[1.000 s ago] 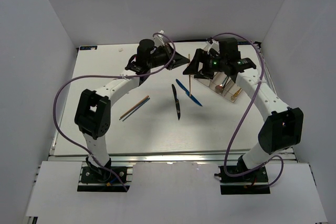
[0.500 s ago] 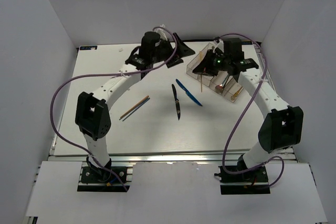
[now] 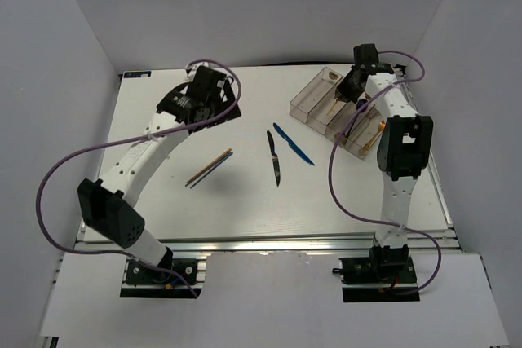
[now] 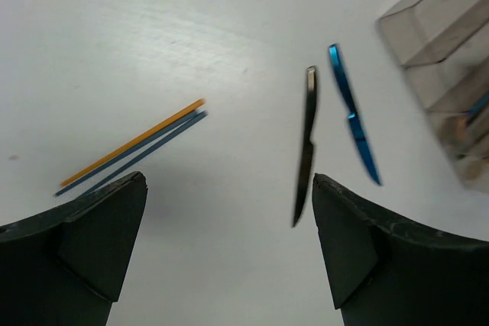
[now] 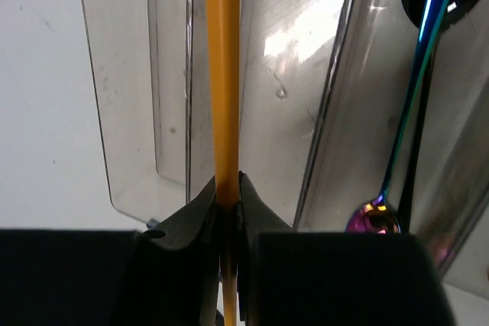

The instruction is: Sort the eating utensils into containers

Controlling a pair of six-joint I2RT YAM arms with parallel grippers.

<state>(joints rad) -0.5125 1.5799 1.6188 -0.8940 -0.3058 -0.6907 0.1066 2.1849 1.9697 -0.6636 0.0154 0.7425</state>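
Observation:
My right gripper (image 3: 348, 90) (image 5: 228, 185) is shut on an orange chopstick (image 5: 224, 74), which points out over one compartment of the clear smoky tray (image 3: 303, 100) (image 5: 130, 112), the containers. An iridescent spoon (image 5: 373, 216) lies in the compartment to the right of it. My left gripper (image 3: 209, 90) (image 4: 229, 188) hangs open and empty, high above the table. Below it lie three chopsticks (image 3: 210, 167) (image 4: 134, 143), a black knife (image 3: 274, 157) (image 4: 306, 146) and a blue knife (image 3: 293, 143) (image 4: 353, 124).
The tray (image 4: 443, 43) stands at the back right, slanted, with several utensils in its right-hand compartments. White walls close in the table at the back and on both sides. The right arm's cable (image 3: 338, 169) loops over the table.
The left gripper opened, letting go of the chopstick, and its arm swung back to the left. The right gripper shut on that chopstick and carried it right, over the tray.

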